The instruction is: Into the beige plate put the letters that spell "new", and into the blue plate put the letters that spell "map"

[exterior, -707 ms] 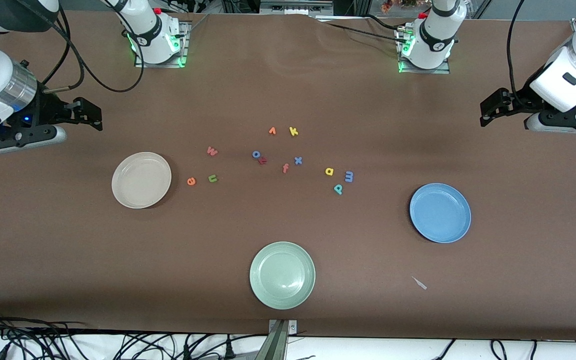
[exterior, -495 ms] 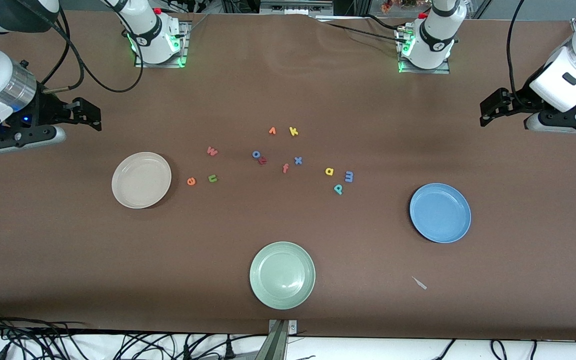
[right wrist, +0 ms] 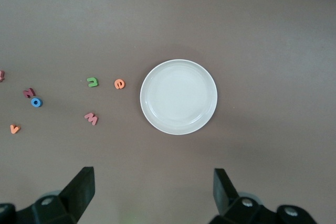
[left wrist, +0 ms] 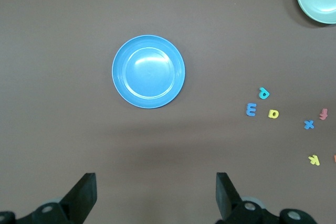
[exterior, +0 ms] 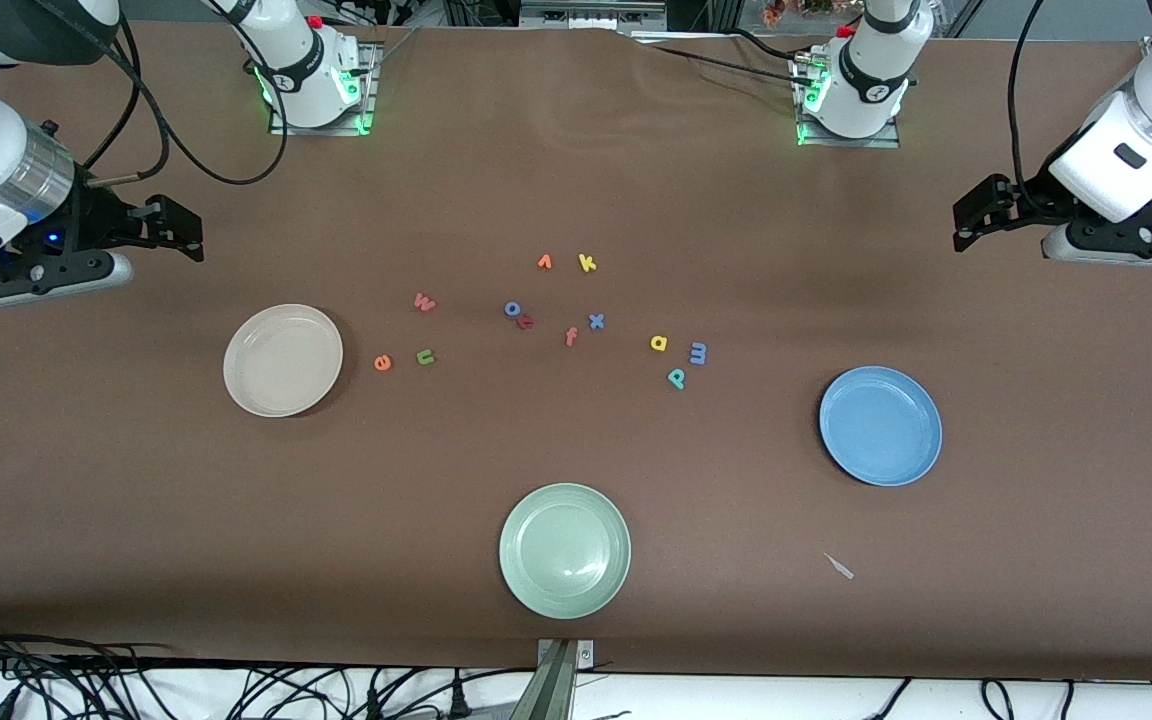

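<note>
The beige plate [exterior: 282, 360] [right wrist: 178, 96] lies empty toward the right arm's end. Beside it lie the orange e [exterior: 382, 363], the green n [exterior: 425, 356] and the pinkish w [exterior: 424, 302]. The blue plate [exterior: 880, 426] [left wrist: 148, 71] lies empty toward the left arm's end. The yellow a [exterior: 658, 343], periwinkle m [exterior: 698, 353] and teal p [exterior: 676, 378] lie between it and the table's middle. My right gripper [exterior: 176, 228] [right wrist: 152, 177] hangs open and empty above bare table by the beige plate. My left gripper [exterior: 976, 215] [left wrist: 156, 182] hangs open and empty by the blue plate.
A pale green plate [exterior: 564, 550] lies near the front edge. In the middle are scattered an orange v [exterior: 544, 262], yellow k [exterior: 587, 263], blue o [exterior: 512, 308], red-orange f [exterior: 570, 336] and blue x [exterior: 596, 321]. A small pale scrap [exterior: 839, 566] lies nearer the front camera than the blue plate.
My left gripper has shifted slightly toward the table's middle. The right arm, plates and letters have not moved.
</note>
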